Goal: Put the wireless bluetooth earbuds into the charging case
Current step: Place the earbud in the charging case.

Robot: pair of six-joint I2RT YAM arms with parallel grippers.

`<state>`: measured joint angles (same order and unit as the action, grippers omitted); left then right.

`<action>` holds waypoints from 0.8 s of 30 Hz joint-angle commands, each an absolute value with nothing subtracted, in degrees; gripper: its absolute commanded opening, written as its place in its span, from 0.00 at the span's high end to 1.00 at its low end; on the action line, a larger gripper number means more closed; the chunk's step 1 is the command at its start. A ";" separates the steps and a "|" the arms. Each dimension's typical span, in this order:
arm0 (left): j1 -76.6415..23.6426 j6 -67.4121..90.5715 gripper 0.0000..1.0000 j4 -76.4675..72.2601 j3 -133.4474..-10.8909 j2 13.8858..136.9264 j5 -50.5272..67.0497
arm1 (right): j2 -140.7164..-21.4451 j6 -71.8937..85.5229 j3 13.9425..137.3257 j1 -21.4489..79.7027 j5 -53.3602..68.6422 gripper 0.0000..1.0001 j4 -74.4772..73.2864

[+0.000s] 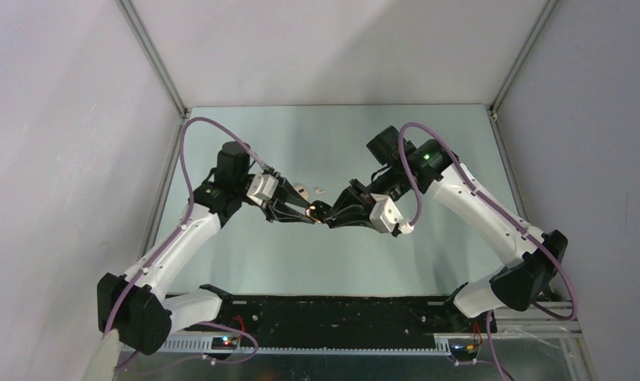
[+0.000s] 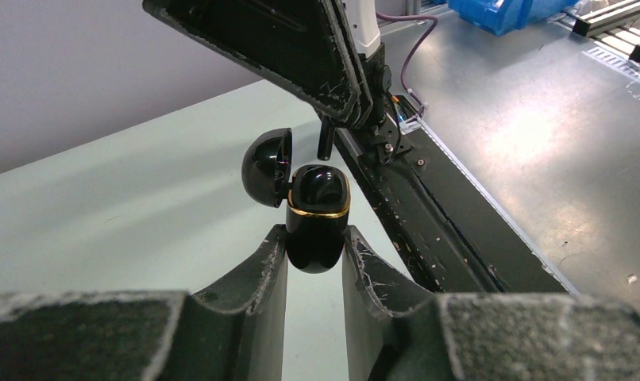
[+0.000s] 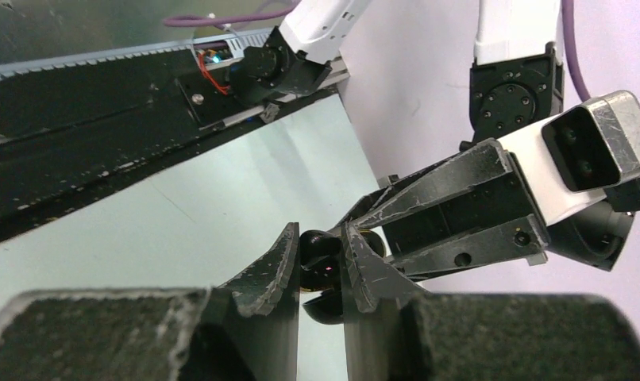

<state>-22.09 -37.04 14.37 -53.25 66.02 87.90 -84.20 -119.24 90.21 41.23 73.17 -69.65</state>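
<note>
The charging case [image 2: 318, 214] is glossy black with a gold rim, and its lid [image 2: 267, 167] is swung open toward the back. My left gripper [image 2: 317, 242] is shut on the case's lower body and holds it above the table [image 1: 317, 262]. Tip to tip with it, my right gripper [image 3: 323, 238] has narrow jaws right at the case's open top [image 3: 321, 266]. They appear to pinch a small black piece. Two small pale pieces lie on the table just behind the grippers.
The black base rail [image 1: 341, 309] runs along the near edge. Pale enclosure walls [image 1: 79, 143] close in the left, back and right sides. A blue bin [image 2: 507, 12] stands off the table beyond the rail.
</note>
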 commanded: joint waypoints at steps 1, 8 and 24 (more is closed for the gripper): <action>-22.24 -37.80 1.00 13.60 -54.66 66.14 90.20 | -83.06 -131.77 93.04 40.72 74.52 0.95 -77.33; -22.32 -38.15 1.00 13.48 -54.92 66.13 90.07 | -83.82 -132.73 93.14 40.86 72.89 0.95 -77.23; -22.68 -38.28 1.00 13.62 -54.90 66.49 90.40 | -82.92 -125.51 90.97 41.27 71.21 0.95 -67.25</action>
<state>-22.17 -37.06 14.35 -53.25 66.50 87.90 -84.18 -119.26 90.85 41.01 71.13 -68.34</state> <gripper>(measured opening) 0.299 0.241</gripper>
